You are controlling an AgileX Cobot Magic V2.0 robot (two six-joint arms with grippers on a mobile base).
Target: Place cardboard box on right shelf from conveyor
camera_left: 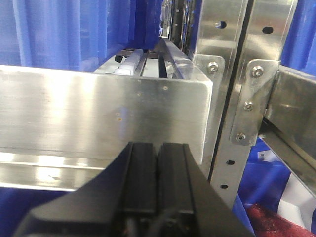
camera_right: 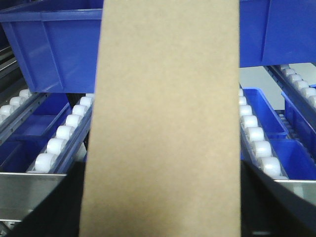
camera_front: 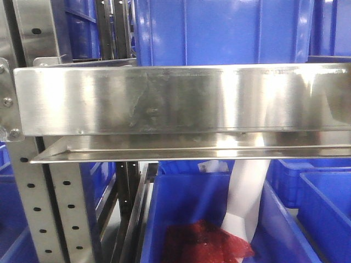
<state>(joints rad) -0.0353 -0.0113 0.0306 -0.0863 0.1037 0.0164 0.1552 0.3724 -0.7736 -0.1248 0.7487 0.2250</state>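
Observation:
The cardboard box [camera_right: 168, 118], plain tan and tall, fills the middle of the right wrist view. My right gripper [camera_right: 161, 202] is shut on it, with dark fingers [camera_right: 279, 210] showing at both of its sides. Past the box lies the right shelf [camera_right: 24, 190], with a steel front lip and white roller tracks. The same shiny shelf [camera_front: 181, 98] spans the front view. My left gripper [camera_left: 158, 150] is shut with nothing in it, close in front of a steel shelf lip [camera_left: 98, 113]. The conveyor is out of view.
Blue plastic bins [camera_right: 54, 44] sit on the roller tracks behind the box, and more blue bins [camera_front: 192, 219] stand below the shelf, one holding something red [camera_front: 205, 241]. Perforated grey uprights [camera_front: 33, 208] stand at the left, and another upright [camera_left: 237, 98] is right of my left gripper.

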